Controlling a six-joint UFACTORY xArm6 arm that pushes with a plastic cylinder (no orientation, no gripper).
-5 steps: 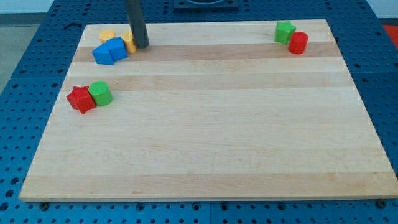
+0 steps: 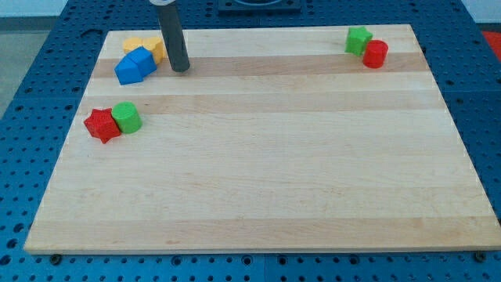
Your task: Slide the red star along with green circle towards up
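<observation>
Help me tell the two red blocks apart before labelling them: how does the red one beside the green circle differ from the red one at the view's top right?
The red star has a pointed, star-like outline; the red block looks rounded, like a short cylinder. The red star sits near the board's left edge, touching the green circle on its right; the red block sits at the top right, touching a green block on its left. My tip is nearer the red star. Both are red, each paired with green.

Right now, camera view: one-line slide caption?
My tip sits beside the blue blocks at the board's top left, well above the touching red star and green circle.
</observation>
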